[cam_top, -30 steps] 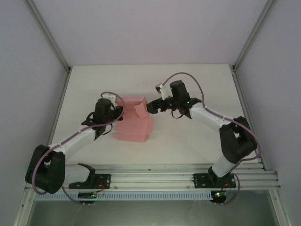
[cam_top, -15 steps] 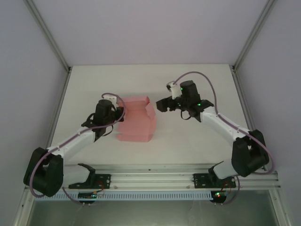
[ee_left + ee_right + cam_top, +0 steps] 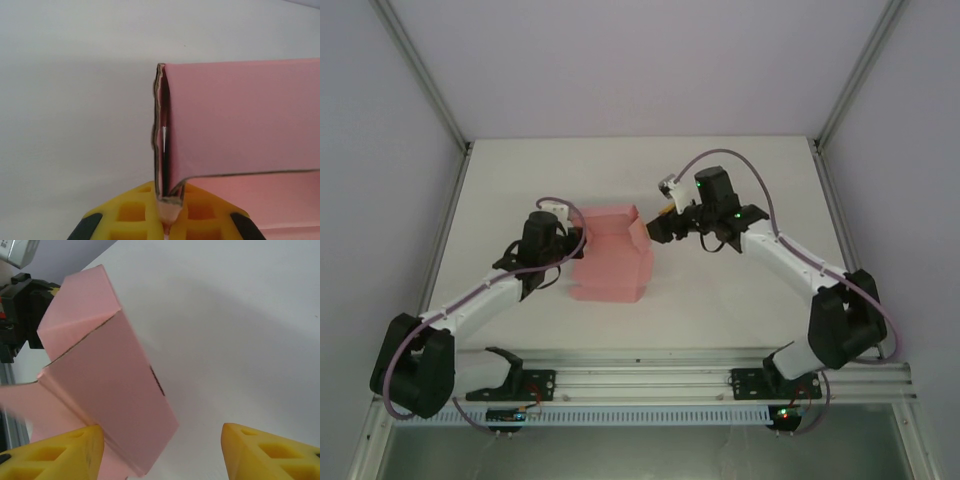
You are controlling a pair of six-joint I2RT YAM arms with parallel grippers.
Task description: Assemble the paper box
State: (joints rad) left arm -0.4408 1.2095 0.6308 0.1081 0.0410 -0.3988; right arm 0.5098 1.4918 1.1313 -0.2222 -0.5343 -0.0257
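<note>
The pink paper box stands partly folded at the table's middle, its walls raised. My left gripper is shut on the box's left edge; in the left wrist view the yellow fingers pinch a folded card seam. My right gripper hovers open at the box's right corner. In the right wrist view its yellow fingers stand wide apart, with a corner of the box reaching in from the left and nothing gripped.
White table enclosed by pale walls and metal posts. An aluminium rail with the arm bases runs along the near edge. Bare table surface lies to the right and behind the box.
My right gripper drew back right off the box's flap, then came left again to the corner, its jaws narrowing somewhat. The flap has unfolded upright. The left gripper keeps its hold.
</note>
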